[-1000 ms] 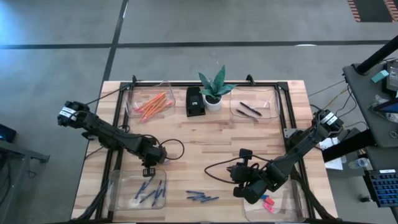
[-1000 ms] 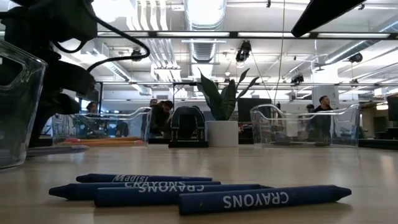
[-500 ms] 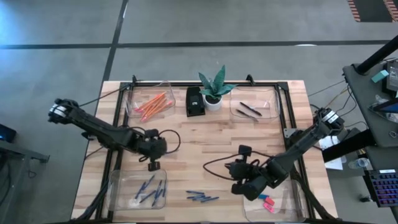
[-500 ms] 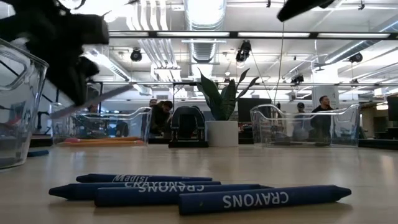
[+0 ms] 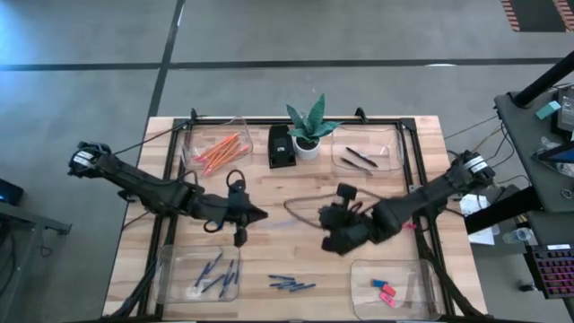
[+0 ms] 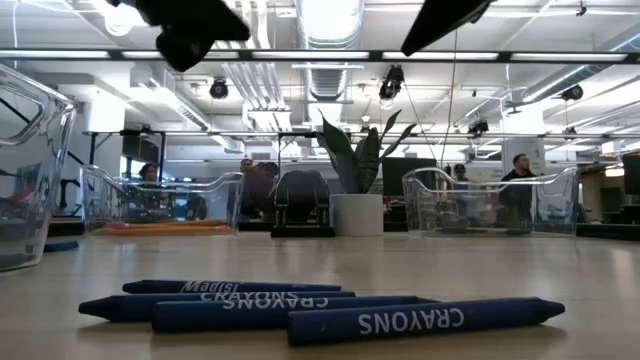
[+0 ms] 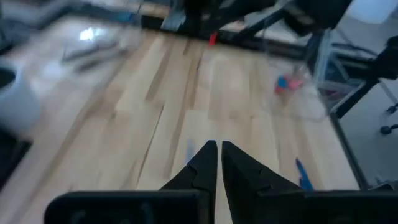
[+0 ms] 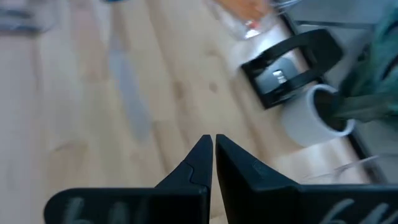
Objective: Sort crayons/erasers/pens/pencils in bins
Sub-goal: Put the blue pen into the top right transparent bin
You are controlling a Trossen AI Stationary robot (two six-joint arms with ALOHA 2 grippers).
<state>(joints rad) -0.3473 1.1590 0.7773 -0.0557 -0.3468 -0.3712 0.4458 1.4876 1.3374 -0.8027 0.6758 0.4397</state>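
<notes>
Several blue crayons (image 5: pixel 291 285) (image 6: pixel 330 305) lie side by side on the wood near the table's near edge. My left gripper (image 5: pixel 256 215) (image 7: pixel 217 148) is shut and holds nothing; it hovers over the table's middle. My right gripper (image 5: pixel 325 218) (image 8: pixel 213 142) faces it from the right, also shut with nothing in it. A pale bluish streak (image 7: pixel 189 151) (image 8: pixel 127 93) lies on the wood between them; what it is cannot be told. Blue sticks lie in the near-left bin (image 5: pixel 170 278), erasers (image 5: pixel 384 289) in the near-right bin (image 5: pixel 421 283), orange pencils (image 5: pixel 220 148) in the far-left bin, black pens (image 5: pixel 360 160) in the far-right bin.
A black box (image 5: pixel 281 146) and a potted plant (image 5: pixel 307 135) stand at the far edge between the two far bins. Cables loop over the wood behind each gripper. Bare wood shows between the grippers and the crayons.
My left gripper has risen from over the near-left bin and swung right and toward the far edge, to the table's middle. My right gripper has left the near-right bin and moved left and toward the far edge, to face it.
</notes>
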